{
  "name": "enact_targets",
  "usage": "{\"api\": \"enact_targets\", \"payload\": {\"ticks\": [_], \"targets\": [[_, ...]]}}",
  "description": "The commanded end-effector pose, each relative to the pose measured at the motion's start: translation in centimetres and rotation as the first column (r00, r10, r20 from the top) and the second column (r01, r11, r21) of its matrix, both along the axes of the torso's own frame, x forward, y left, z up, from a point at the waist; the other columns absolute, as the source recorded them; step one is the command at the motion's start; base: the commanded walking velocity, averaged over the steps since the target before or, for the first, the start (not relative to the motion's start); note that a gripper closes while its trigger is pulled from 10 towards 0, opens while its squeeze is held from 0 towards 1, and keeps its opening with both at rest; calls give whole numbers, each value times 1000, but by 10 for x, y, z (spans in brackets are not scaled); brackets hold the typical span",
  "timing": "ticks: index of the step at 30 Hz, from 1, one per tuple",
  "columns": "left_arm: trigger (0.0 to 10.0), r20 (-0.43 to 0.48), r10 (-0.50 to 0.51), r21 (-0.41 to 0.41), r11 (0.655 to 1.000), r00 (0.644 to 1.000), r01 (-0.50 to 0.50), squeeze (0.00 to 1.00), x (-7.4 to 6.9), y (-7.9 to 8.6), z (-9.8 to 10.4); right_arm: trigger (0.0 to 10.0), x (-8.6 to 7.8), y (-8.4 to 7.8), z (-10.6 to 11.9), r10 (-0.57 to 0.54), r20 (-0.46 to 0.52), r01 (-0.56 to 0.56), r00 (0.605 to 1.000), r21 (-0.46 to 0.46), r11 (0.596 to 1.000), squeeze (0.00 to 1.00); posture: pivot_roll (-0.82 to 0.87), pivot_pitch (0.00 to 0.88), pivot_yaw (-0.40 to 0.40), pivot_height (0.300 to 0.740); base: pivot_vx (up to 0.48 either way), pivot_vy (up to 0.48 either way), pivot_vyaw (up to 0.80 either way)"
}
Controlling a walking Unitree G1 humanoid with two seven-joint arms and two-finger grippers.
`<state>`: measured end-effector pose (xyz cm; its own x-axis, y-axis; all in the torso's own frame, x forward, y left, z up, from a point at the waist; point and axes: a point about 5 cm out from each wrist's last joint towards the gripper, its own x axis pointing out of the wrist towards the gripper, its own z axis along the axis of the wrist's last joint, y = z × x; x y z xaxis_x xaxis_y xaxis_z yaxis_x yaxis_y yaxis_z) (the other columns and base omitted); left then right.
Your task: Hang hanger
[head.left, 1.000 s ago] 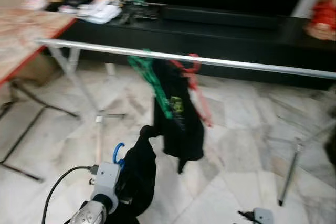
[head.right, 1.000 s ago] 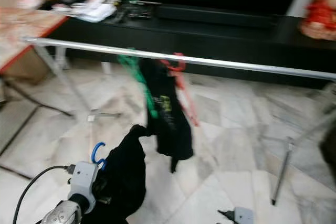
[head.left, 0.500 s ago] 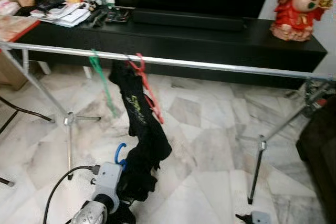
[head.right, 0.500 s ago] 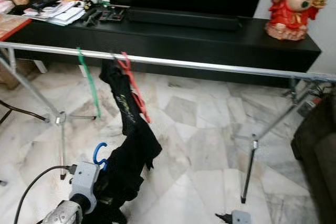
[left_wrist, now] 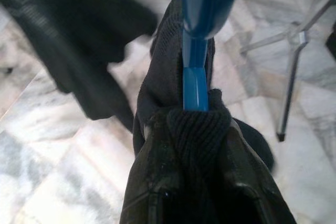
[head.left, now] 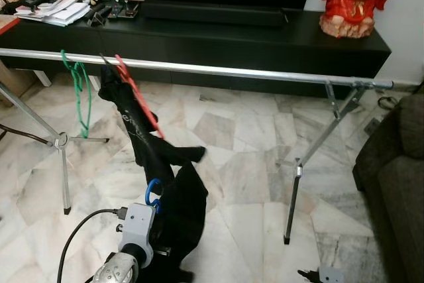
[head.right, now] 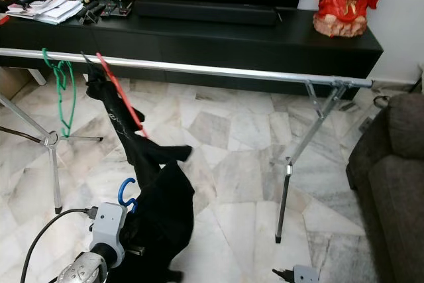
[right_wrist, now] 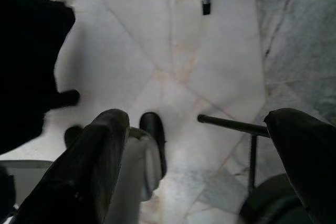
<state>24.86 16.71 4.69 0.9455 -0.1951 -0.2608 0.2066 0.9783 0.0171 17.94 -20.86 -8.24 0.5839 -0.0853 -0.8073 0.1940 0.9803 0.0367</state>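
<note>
Garment (head.left: 179, 210), black and draped on a blue hanger (head.left: 151, 193), hangs low at the near left, where the left claw (left_wrist: 197, 129) is clamped on its collar just below the blue hook. Farther off, a silver rail (head.left: 218, 69) spans the room on tripod legs, carrying a green hanger (head.left: 78, 91) and a red hanger (head.left: 136, 97) with another black garment (head.left: 136, 130). The right claw (right_wrist: 197, 145) hangs above the marble floor (head.left: 252, 164), fingers spread apart and holding nothing.

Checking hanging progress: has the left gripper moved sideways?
Yes. The left gripper, holding the blue hanger, sat in line with the rack's left leg; now it is right of it.
</note>
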Motion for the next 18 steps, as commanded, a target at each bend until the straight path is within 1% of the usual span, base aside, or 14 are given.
{"api": "enact_targets", "payload": {"ticks": [1, 2, 5, 9, 18], "targets": [[10000, 18, 7, 0, 1000, 1000, -7, 0, 0, 3, 4, 10000, -7, 1, -3, -3, -25, 3, 1000, 3, 1000, 0, -69, 201, 0, 740, 0, 0, 0], [10000, 20, 8, -3, 1000, 1000, -8, 0, 1, 3, 4, 10000, -6, 1, -3, -3, -24, 3, 1000, 2, 1000, 0, -69, 201, 0, 740, 0, 0, 0], [10000, 24, 11, -3, 1000, 1000, -11, 0, 2, 3, 5, 10000, -4, 1, -2, 0, -21, 0, 1000, 2, 1000, 0, -70, 203, -2, 740, 324, 0, 0], [10000, 25, 14, -1, 1000, 1000, -14, 0, 3, 3, 5, 10000, 1, 6, -1, 7, -14, -7, 1000, 6, 1000, 0, -69, 206, -4, 740, 370, 0, 0], [10000, 28, 36, 2, 999, 999, -36, 0, 3, 6, 5, 10000, 4, 10, 0, 22, -13, -22, 1000, 15, 1000, 0, -67, 207, -8, 740, 405, 0, 0]]}}
